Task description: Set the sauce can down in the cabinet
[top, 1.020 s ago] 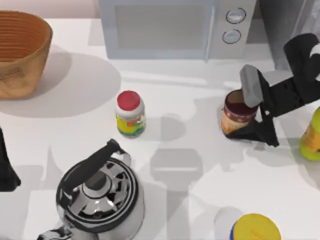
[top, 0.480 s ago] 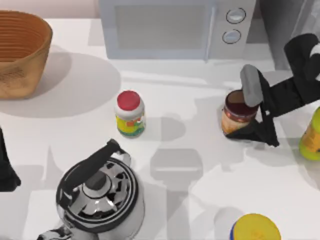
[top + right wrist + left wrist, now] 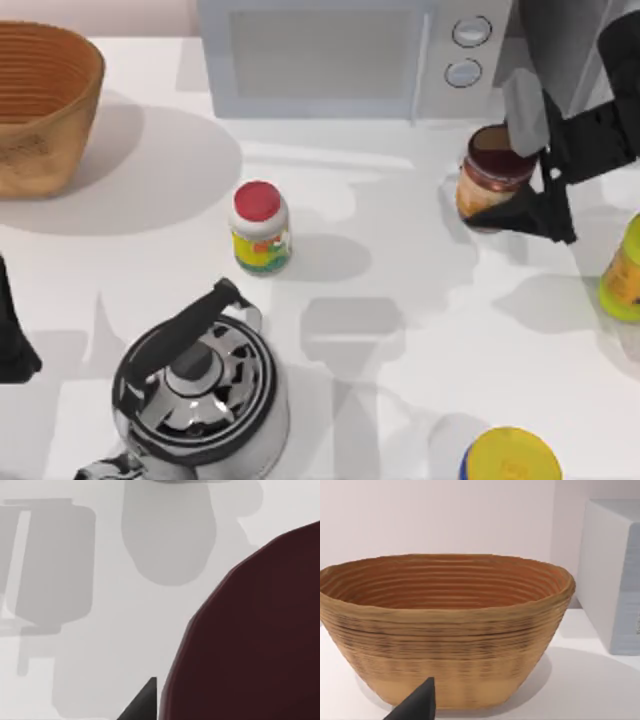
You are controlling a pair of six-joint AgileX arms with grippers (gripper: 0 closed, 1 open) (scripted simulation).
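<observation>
Since 1 s ago the right gripper (image 3: 532,165) & the sauce can (image 3: 492,178) went up and toward the back-right, lifted off the table (image 3: 400,290); can's shadow now lies apart from it. Fingers clamp the can from both sides, one grey pad (image 3: 524,110) behind it, one dark finger in front. Can: small cylinder, dark maroon top (image 3: 255,630), orange-brown label. Just behind-right of the gripper sits the cabinet (image 3: 560,40), dark grey, boxy; microwave (image 3: 350,55) just behind-left. Left arm (image 3: 12,330) parked at the table's left edge, facing the ribbed woven basket (image 3: 445,630); can't tell its finger state.
</observation>
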